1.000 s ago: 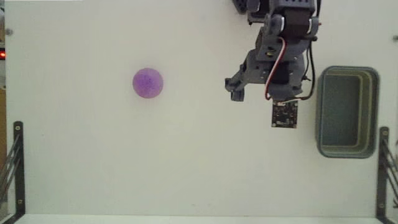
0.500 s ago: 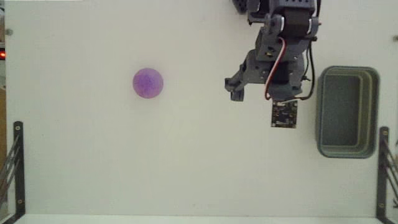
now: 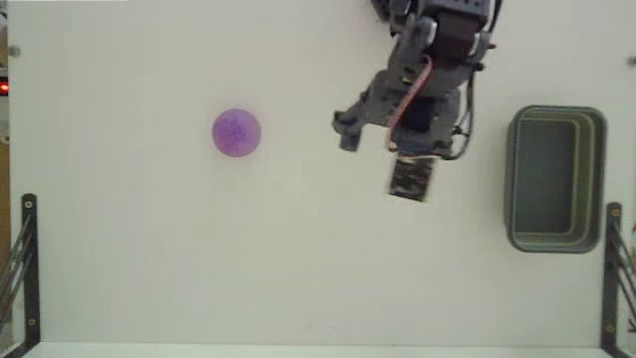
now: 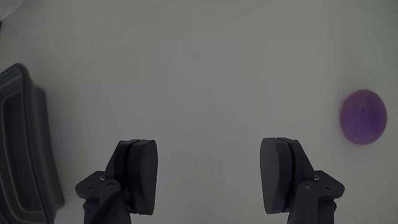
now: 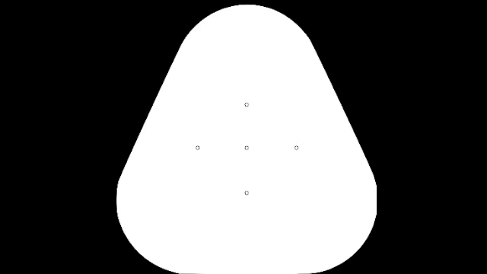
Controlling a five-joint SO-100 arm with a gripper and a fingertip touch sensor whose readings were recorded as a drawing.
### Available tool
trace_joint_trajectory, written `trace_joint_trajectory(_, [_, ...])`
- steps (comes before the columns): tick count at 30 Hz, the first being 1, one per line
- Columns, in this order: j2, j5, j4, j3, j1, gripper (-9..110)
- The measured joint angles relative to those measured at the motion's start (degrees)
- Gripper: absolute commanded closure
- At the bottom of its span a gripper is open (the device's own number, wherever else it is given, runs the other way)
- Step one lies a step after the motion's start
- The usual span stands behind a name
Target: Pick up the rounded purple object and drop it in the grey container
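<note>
1. Down low in the wrist view, the gripper point(image 4: 208, 177) shows only its two dark fingers point(image 4: 138, 176); their bases are cut off by the bottom edge.
2. Its jaws stand wide apart, holding nothing and touching nothing.
3. One purple ball point(image 4: 363, 117) sits alone on the white table point(image 4: 205, 68), far right in that view, well apart from the gripper.
4. One grey bin point(image 4: 25, 149) is partly cut off at the left.
5. Seen from the fixed view, the ball point(image 3: 237, 132) is left of the arm point(image 3: 417, 80) and the bin point(image 3: 556, 179) is right.
</note>
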Motion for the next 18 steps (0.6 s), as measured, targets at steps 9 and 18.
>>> trace_joint_trajectory(9, [0.0,0.0,0.0,0.0,6.1,-9])
trace_joint_trajectory(18, [0.0,0.0,0.0,0.0,12.6,-9])
